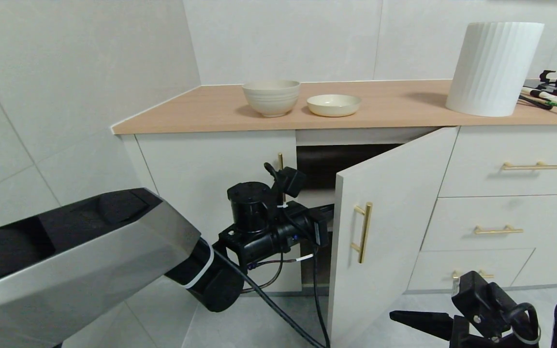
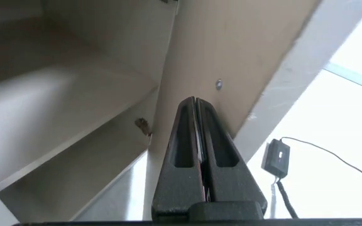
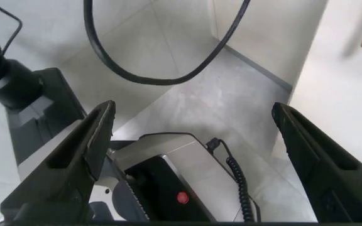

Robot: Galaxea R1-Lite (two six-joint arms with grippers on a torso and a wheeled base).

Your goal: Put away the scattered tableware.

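A ribbed beige bowl (image 1: 271, 97) and a shallow cream dish (image 1: 333, 105) stand side by side on the wooden countertop (image 1: 394, 104). Below them a white cabinet door (image 1: 389, 217) with a brass handle stands open. My left arm (image 1: 269, 227) is at the opening, its hand behind the door's edge. My left gripper (image 2: 195, 102) is shut and empty, its tips close to the door's inner face (image 2: 244, 56). Low by the floor, to the right of the door, my right gripper (image 3: 190, 113) is open and empty; one finger (image 1: 418, 322) points left.
A tall white ribbed cylinder (image 1: 493, 67) stands on the counter's right, with chopsticks and utensils (image 1: 554, 96) beyond it. Three drawers (image 1: 515, 164) with brass handles lie right of the door. A bare shelf (image 2: 61, 125) shows inside the cabinet. A tiled wall bounds the left.
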